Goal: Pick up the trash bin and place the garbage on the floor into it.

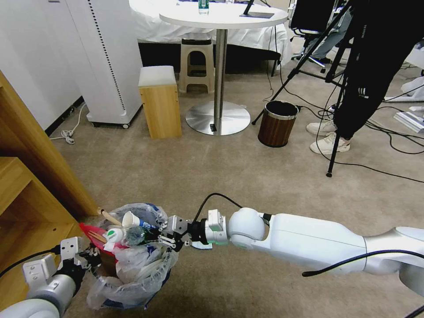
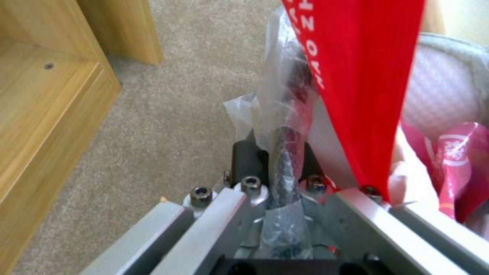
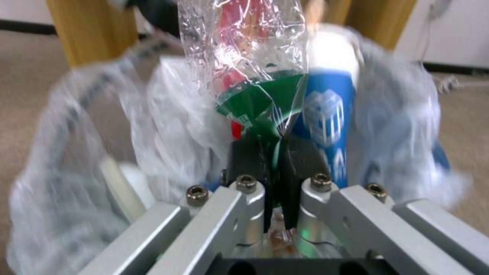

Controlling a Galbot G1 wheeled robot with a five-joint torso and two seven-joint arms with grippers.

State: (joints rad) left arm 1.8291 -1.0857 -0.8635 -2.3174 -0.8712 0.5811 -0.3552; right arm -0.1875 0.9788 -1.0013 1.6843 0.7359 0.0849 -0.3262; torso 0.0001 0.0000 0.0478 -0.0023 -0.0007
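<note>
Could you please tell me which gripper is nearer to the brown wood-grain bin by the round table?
Right. The right gripper is at the trash bin's right rim, closer to the brown bin; the left gripper grips the opposite rim.

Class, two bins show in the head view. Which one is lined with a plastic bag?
The trash bin nearest the robot, held by the left end effector and stuffed with litter. The brown wood-grain bin by the round table has none.

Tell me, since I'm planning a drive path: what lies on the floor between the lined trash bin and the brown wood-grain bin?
Bare carpet, as the head view shows. Nothing lies between the trash bin and the brown bin.
</note>
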